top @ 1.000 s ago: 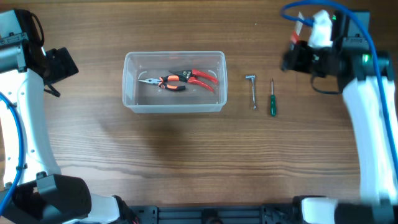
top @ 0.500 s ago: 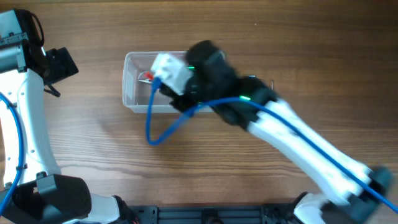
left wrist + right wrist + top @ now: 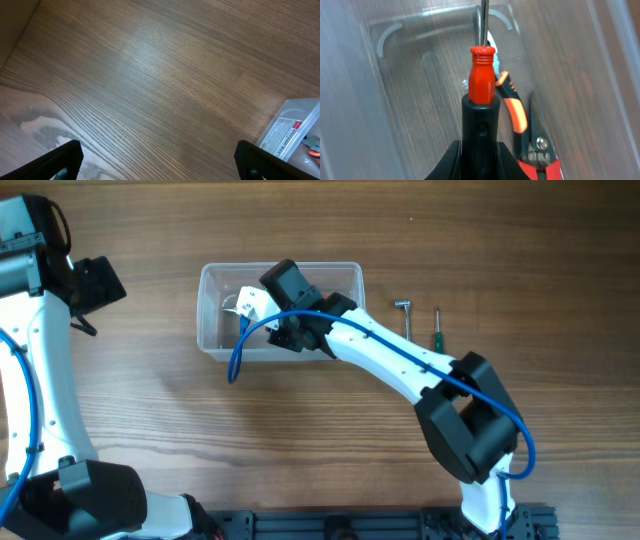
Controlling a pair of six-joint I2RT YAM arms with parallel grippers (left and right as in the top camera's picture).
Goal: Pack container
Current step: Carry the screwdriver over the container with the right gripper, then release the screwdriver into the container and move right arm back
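No words can be read anywhere. The container (image 3: 303,107) has a white sticker (image 3: 281,135) on its side (with a small red patch at one end), but its print is too tiny to read.

Left pincer (image 3: 160,162) wide open. Right arm (image 3: 390,360) stretched leftward; right pincer (image 3: 479,152) clamped on screwdriver (image 3: 481,75).

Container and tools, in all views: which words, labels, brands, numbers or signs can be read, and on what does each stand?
Sticker on the container wall, white with a red patch: printed lines, too small and blurred to read.
Red-and-black screwdriver: no marking visible.
No other text shows.
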